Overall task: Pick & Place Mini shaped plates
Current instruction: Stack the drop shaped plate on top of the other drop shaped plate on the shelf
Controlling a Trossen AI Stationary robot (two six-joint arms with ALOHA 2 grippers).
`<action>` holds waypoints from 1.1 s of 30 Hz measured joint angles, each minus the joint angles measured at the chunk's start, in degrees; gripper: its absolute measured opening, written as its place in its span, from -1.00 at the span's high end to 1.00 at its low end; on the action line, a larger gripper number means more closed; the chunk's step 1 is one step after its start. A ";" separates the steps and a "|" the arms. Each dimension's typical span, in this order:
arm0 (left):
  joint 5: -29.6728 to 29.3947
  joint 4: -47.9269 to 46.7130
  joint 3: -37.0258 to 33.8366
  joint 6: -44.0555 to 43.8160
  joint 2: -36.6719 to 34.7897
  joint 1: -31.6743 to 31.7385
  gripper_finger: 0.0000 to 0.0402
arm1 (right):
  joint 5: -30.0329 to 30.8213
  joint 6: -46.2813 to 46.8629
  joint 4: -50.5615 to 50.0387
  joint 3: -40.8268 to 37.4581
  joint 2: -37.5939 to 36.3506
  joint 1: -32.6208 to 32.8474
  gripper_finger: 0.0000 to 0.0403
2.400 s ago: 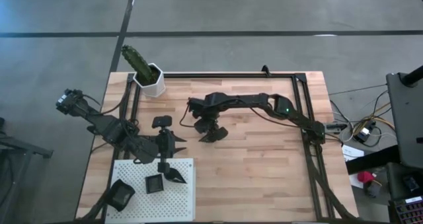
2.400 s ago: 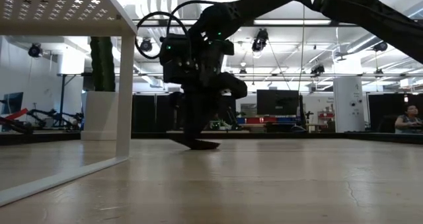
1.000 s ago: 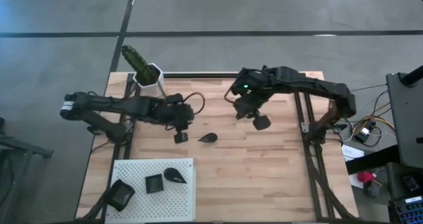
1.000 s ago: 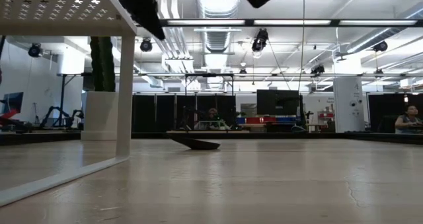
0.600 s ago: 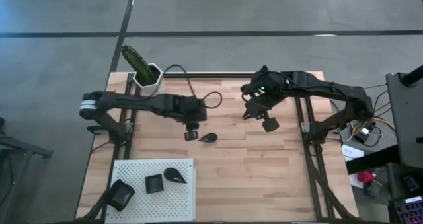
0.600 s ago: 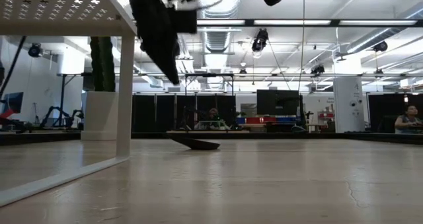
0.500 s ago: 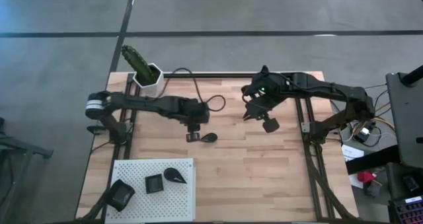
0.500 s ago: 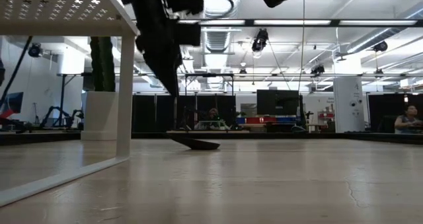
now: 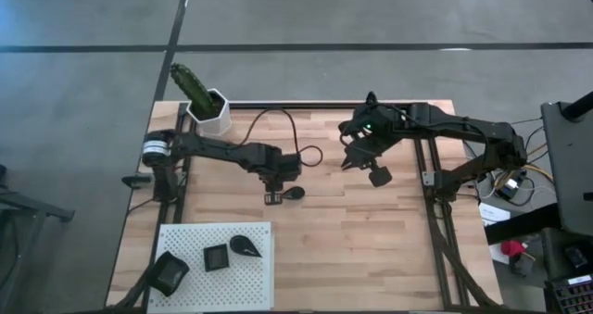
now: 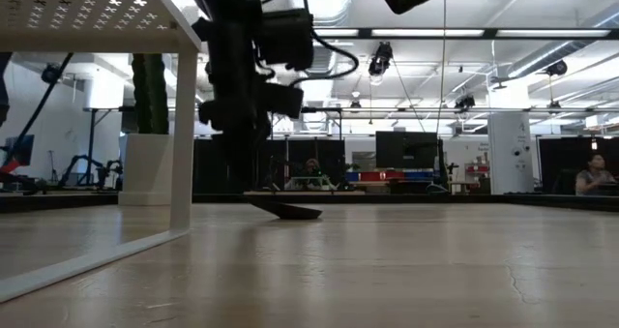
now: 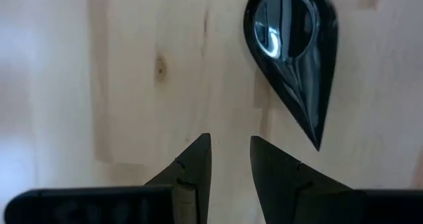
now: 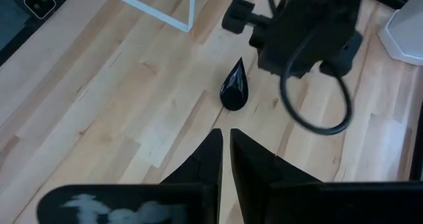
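One dark teardrop plate (image 9: 294, 193) lies flat on the bare wood near the table's middle; it also shows in the low view (image 10: 285, 210). My left gripper (image 9: 275, 198) hangs just left of it, fingers pointing down and a little apart, touching nothing; the plate (image 11: 291, 45) lies ahead of the fingertips (image 11: 230, 145). My right gripper (image 9: 375, 177) is raised to the plate's right, shut and empty (image 12: 225, 137). A square plate (image 9: 216, 257), a second teardrop plate (image 9: 246, 246) and a wavy-edged plate (image 9: 170, 272) rest on the white perforated board (image 9: 250, 279).
A white hexagonal pot with a green cactus (image 9: 213, 110) stands at the far left corner. The raised board (image 10: 97, 9) stands on thin white legs (image 10: 182, 134) at the near left. Black frame rails (image 9: 431, 180) run along the table's sides. Bare wood spreads right of the plate.
My left gripper has moved toward the table's right, up to the teardrop plate, and has come down close to the table beside it. My right gripper has risen and drawn well back toward the right edge. The plate has stayed where it was.
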 joint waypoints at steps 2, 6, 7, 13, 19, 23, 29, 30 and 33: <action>0.27 0.28 0.00 0.00 1.16 -0.02 0.51 | 0.00 -0.13 -0.01 0.08 -0.02 0.00 0.87; 3.67 1.42 0.00 0.28 2.59 -0.02 0.51 | -0.02 -0.22 0.11 0.41 -0.04 0.00 0.87; 4.66 1.59 0.00 0.28 2.71 -0.02 0.51 | -0.02 -0.21 0.14 0.44 -0.04 0.00 0.87; 11.25 3.50 -0.02 0.31 3.70 -0.10 0.51 | -0.02 -0.20 0.12 0.44 -0.04 0.00 0.87; 16.66 7.65 -0.02 0.59 3.70 -0.15 0.51 | -0.04 -0.14 0.14 0.44 -0.04 0.00 0.87; 16.88 8.75 -0.02 4.89 3.28 -0.15 0.51 | -0.04 0.00 0.16 0.44 -0.04 0.00 0.87; 11.73 8.84 0.11 20.27 1.97 -0.40 0.51 | -0.06 0.00 0.35 0.48 -0.04 0.00 0.87; 11.36 8.82 0.11 22.80 1.97 -0.46 0.51 | -0.05 0.00 0.34 0.48 -0.04 0.00 0.87; 9.60 9.08 -0.24 28.24 1.97 -0.84 0.51 | -0.07 0.00 0.34 0.48 -0.04 0.00 0.87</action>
